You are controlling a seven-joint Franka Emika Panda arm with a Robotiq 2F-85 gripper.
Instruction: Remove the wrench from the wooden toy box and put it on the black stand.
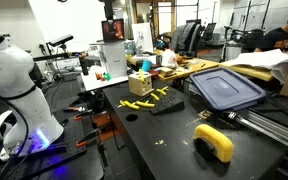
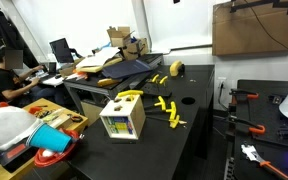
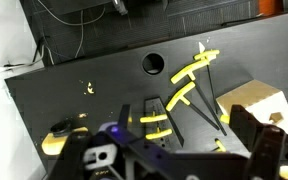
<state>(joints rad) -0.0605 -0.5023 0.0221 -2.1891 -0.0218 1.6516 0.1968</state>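
The wooden toy box stands on the black table and also shows in the other exterior view, where a yellow piece, possibly the wrench, lies at its top. The wrist view catches the box's corner. The black stand lies flat beside the box with loose yellow toy tools around it. In the wrist view the stand lies under the yellow tools. My gripper is open and empty, high above the stand. The box is to its left.
A yellow-and-black power tool lies near the table's front. A blue-grey bin lid lies behind it. The table has a round hole. My white arm base stands across a gap from the table's long side. Cluttered desks lie beyond.
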